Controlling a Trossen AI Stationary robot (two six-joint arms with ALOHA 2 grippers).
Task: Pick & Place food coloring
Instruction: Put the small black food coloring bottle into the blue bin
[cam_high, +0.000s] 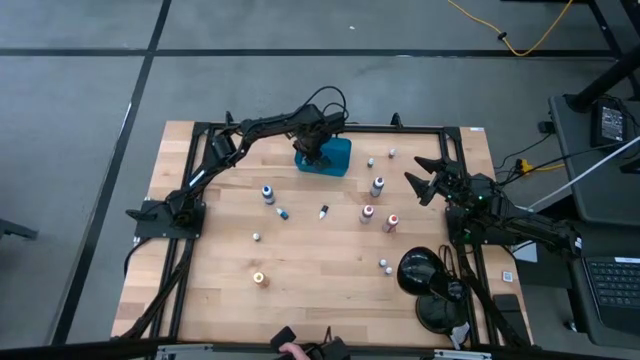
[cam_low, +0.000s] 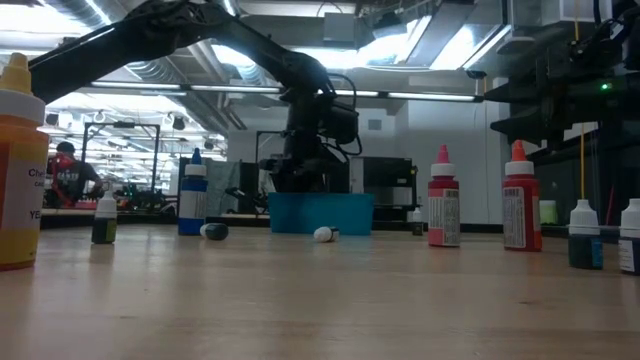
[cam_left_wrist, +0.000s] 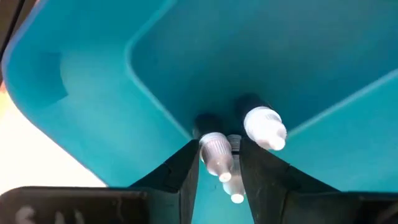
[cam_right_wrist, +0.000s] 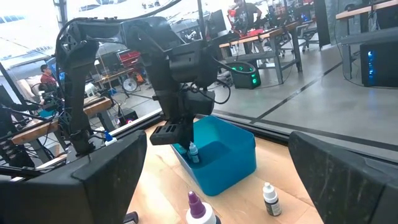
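1. In the high view the left gripper (cam_high: 314, 155) hangs over the teal tray (cam_high: 338, 160), which sits in the upper middle of the frame near the table's far edge.
2. In the left wrist view its two dark fingers (cam_left_wrist: 186, 174) stand just either side of a small white-capped bottle (cam_left_wrist: 216, 155) inside the tray; whether they still press on it or have just let go I cannot tell.
3. A second white-capped bottle (cam_left_wrist: 264, 127) lies just beside it on the tray floor, and a third small cap shows lower between the fingers.
4. The right wrist view shows the same bottle (cam_right_wrist: 193, 152) at the left gripper's tip, inside the tray's near corner.
5. The right gripper (cam_high: 432, 180) waits at the right of the high view, above the table's right edge, its jaws spread wide and holding nothing.
6. The rest of the food coloring stands scattered on the wooden table (cam_high: 220, 270): a blue bottle (cam_high: 268, 193) left of centre, two red bottles (cam_high: 368, 213) and (cam_high: 391, 222) right of centre, an orange bottle (cam_high: 259, 279) at lower left, and small vials between them.
7. In the low view the orange bottle (cam_low: 20, 165) fills the left edge and the red pair (cam_low: 443, 200) stands at the right.
8. A person (cam_low: 70, 175) shows far behind at the left of the low view.
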